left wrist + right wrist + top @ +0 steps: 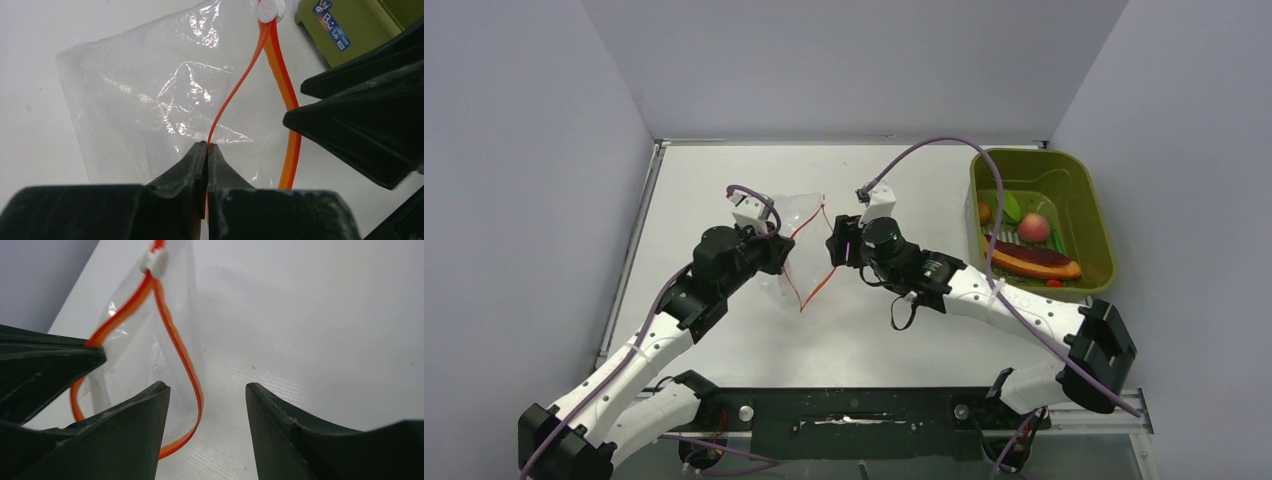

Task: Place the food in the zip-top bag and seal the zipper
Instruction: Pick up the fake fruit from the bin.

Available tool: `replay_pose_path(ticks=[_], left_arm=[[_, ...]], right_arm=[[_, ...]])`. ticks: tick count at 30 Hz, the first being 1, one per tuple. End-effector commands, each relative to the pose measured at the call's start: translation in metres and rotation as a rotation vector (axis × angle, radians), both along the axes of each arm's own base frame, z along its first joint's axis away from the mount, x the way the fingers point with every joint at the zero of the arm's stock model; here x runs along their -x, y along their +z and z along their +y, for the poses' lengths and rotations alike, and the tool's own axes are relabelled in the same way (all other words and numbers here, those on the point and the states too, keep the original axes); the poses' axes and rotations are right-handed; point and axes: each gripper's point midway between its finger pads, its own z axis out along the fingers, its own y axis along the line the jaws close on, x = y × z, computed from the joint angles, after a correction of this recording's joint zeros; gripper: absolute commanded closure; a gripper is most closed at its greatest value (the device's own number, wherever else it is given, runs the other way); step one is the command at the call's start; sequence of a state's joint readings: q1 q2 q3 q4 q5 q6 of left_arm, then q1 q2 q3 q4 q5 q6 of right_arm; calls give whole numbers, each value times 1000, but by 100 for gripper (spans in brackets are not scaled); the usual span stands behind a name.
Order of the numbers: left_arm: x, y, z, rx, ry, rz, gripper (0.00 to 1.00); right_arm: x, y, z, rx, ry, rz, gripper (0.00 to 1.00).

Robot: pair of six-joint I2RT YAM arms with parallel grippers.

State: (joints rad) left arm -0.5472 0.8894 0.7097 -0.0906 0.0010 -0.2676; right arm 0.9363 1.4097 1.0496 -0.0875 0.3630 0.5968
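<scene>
We're at the open-the-bag stage, nothing loaded yet imo. The zip-top bag [799,215] sits about mid-surface [844,350], a bit left of centre, between the two arms. Left jaws are clamped fully shut on one lip of the zipper [235,90], right where the red-orange strip meets the clear plastic, so that side is pinned. Right jaws are parted to a fair gap with nothing gripped in them. In the right wrist view, the other lip of the strip loops into the gap between its two fingers. The white slider [270,9] is at the far end of the strip, and the mouth gapes into a loop.

All the food is over in the olive-green tub [1034,152] at the far right corner: pink-red ball [1034,228], steak slab [1036,262], green slice [1012,207], plus small bits I can't make out.

Next move, my guess: the right arm either pinches the free lip to spread the mouth wider, or swings to the tub for a first piece. Either way the left side needs a steady hold on its lip, since thin film like that slips and collapses easily.
</scene>
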Motion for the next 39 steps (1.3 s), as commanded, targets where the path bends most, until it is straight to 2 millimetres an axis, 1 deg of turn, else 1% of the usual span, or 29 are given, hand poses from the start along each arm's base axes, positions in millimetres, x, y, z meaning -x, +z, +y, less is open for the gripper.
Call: replay_pose_path(ticks=[1,4,8,11,14,17,21,23,25,27,30,33,36,39], left_arm=[[-6,37,-22,115,-60,-38,100],[-8,33,-24,92,-74,-37,100],[-5,36,-30,62,-130,-52,100],[-2,36,-31,30,-160,-62,100],[1,29,-28,-8,-169,-50,100],[9,19,-25,-27,-183,-25,100],[17,10,-20,-38,-186,-28,100],[21,6,-19,-46,-200,-30,100],[25,2,-19,-42,-211,-24,100],[29,0,-20,-33,-222,-21,100],[33,-4,-18,-26,-224,-30,100],[35,-1,-18,-23,-227,-47,100],[36,-1,-16,-24,-222,-44,100],[38,0,-14,-24,-218,-47,100]], right_arm=[[11,51,-9,-54,64,-96,40],[18,61,-24,-16,77,-116,37],[18,71,-58,51,4,-128,36],[10,78,-86,95,-62,-138,35],[-1,75,-115,166,-112,-118,36],[-16,71,-148,251,-185,-82,37],[-35,79,-202,342,-310,-76,42],[-44,82,-232,370,-388,-63,46],[-53,85,-258,394,-445,-60,48],[-62,84,-281,418,-490,-48,48],[-72,76,-316,444,-557,-12,48],[-83,68,-342,421,-573,14,49],[-95,58,-360,442,-559,18,50],[-107,38,-371,491,-518,52,44]])
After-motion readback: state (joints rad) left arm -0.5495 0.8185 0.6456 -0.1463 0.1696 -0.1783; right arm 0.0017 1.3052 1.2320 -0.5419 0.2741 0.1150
